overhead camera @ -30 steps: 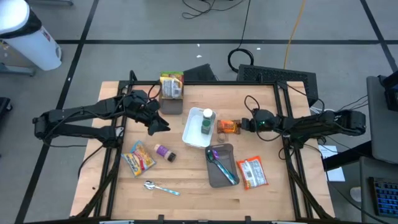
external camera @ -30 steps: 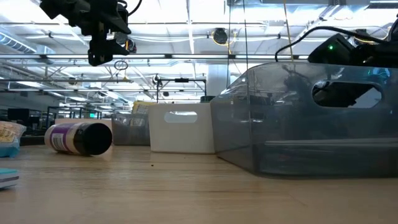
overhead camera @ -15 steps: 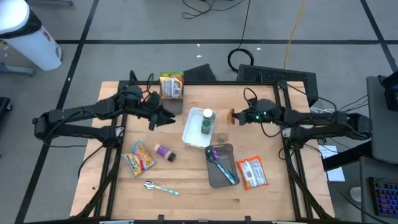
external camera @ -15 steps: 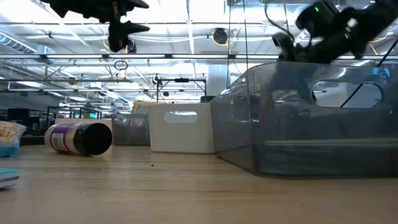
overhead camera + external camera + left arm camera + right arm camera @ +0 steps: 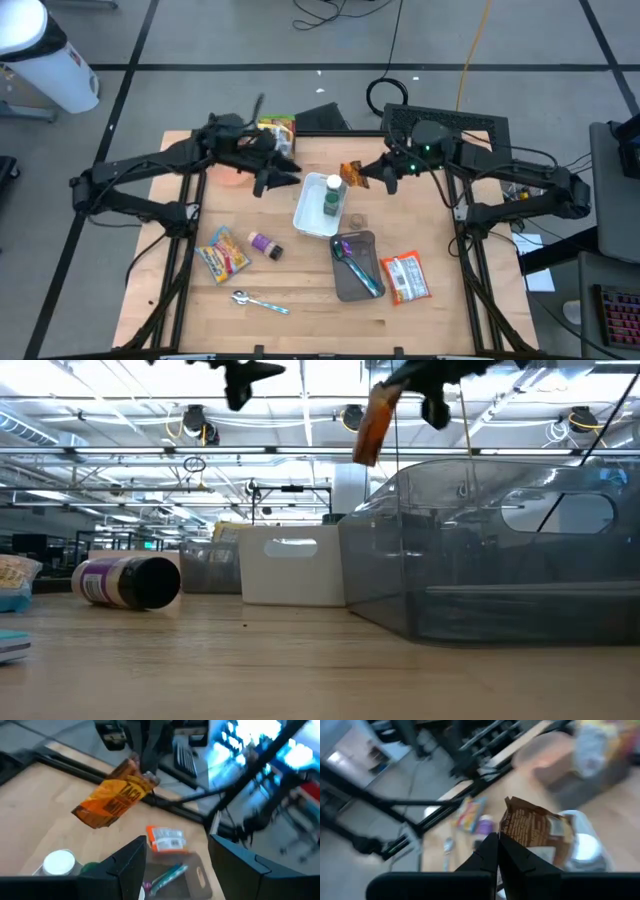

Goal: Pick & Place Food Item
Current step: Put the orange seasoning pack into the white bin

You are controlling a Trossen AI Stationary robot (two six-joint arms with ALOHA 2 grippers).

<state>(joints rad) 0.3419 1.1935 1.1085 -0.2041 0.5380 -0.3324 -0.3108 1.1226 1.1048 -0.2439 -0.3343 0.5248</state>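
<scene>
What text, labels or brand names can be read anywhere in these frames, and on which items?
None reads clearly.
Orange snack packet held by the right tool: dark lettering, too blurred.
Red-and-white packet: print too small.
Purple bottle: label unreadable.
Yellow snack bag: print too small.

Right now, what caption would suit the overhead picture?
Right gripper lifts an orange-brown snack packet above the wooden table, near the white rectangular bin.
</scene>
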